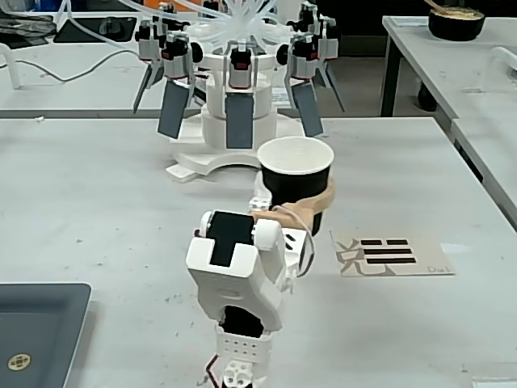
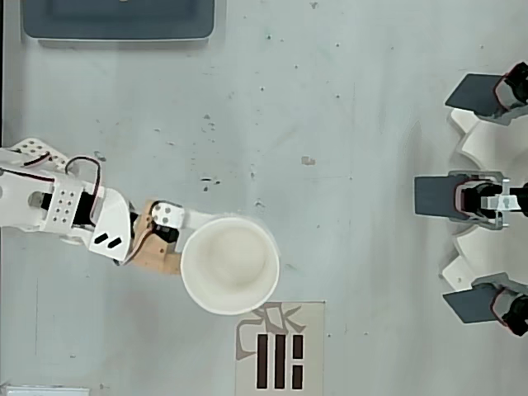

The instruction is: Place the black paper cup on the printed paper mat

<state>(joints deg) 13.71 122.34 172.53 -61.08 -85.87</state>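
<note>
The black paper cup (image 1: 296, 174) is held upright above the table, its white inside and rim (image 2: 230, 264) facing up in the overhead view. My gripper (image 1: 300, 206) is shut on the cup, a tan finger (image 1: 311, 208) wrapping its lower wall. In the overhead view the gripper (image 2: 198, 262) sits at the cup's left side. The printed paper mat (image 1: 390, 254) lies flat on the table to the right of the cup in the fixed view. From overhead, the mat (image 2: 280, 350) lies just below the cup, whose rim overlaps the mat's top edge.
A white multi-armed device (image 1: 238, 97) with grey paddles stands behind the cup, also at the right edge from overhead (image 2: 483, 198). A dark grey tray (image 1: 36, 327) sits at the front left. A dark bowl (image 1: 456, 22) rests on the far right table.
</note>
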